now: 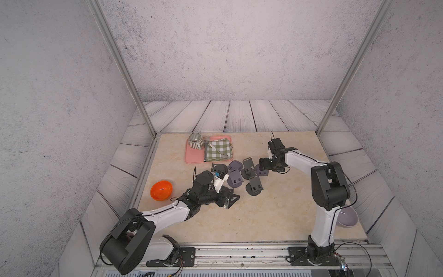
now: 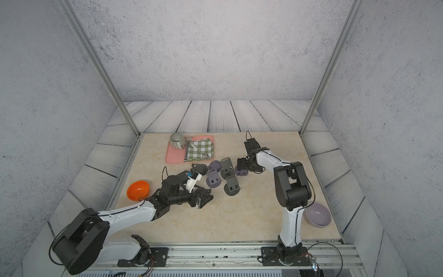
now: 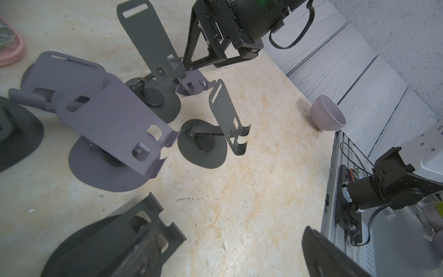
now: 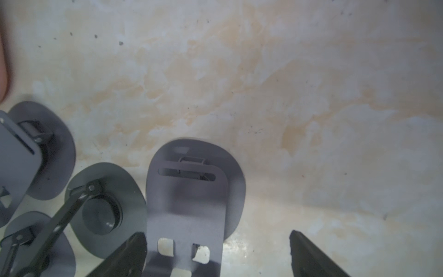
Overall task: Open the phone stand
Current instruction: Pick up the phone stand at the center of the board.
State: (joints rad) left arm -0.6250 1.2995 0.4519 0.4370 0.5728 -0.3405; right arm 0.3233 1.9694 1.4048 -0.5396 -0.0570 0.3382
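Right pincer [image 4: 217, 236] gapes wide, empty, around the purple phone stand [image 4: 187, 203], its plate seemingly tilted off the base.

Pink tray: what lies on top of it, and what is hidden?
On the pink tray sit a striped mug and a green checked cloth with a spoon lying across it. Anything under the cloth is covered.

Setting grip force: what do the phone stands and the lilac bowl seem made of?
Phone stands: probably thin sheet metal, matte painted grey or purple; crisp bent lips, punched slots, screwed hinges. Lilac bowl: likely ceramic, satin glaze; thick wall, embossed lettering.
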